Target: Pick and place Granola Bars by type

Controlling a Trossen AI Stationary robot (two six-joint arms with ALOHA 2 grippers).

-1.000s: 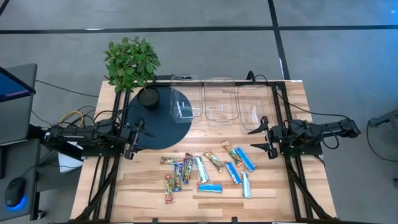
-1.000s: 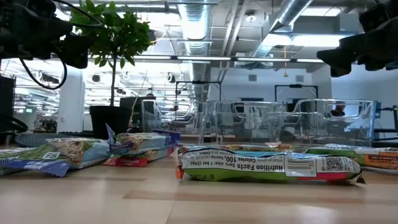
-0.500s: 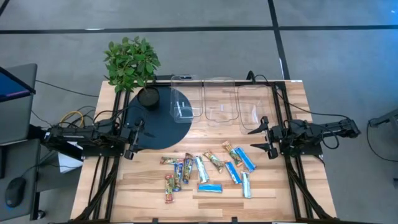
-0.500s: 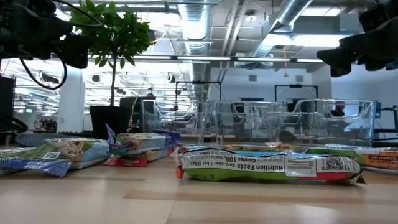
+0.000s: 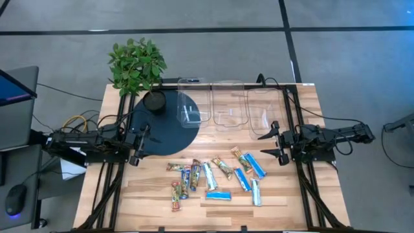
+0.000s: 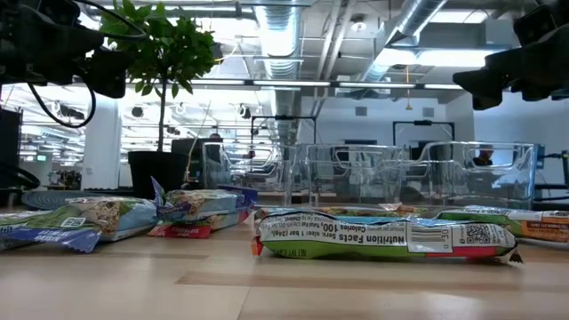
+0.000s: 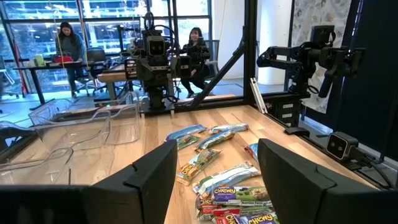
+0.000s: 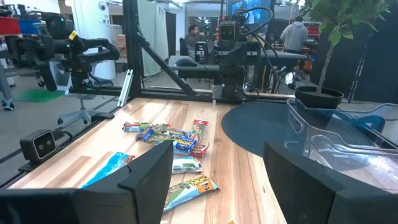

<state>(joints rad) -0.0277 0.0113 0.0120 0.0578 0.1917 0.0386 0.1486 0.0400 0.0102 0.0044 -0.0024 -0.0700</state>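
Both idle, jaws wide, nothing held: left gripper over dark mat, right gripper beside clear tubs. Granola Bars scattered near-centre, some probably overlapping. Take an isolated edge bar first, descend square.

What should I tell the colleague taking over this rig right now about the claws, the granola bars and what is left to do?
Left claw: open, empty, at the table's left edge over the dark round mat.
Right claw: open, empty, at the right edge beside the tubs.
Granola bars: all loose on the wood in front, mixed types.
Three clear tubs: at the back, no bars inside.
Done: nothing sorted.
Left: every bar, picked and placed by type.
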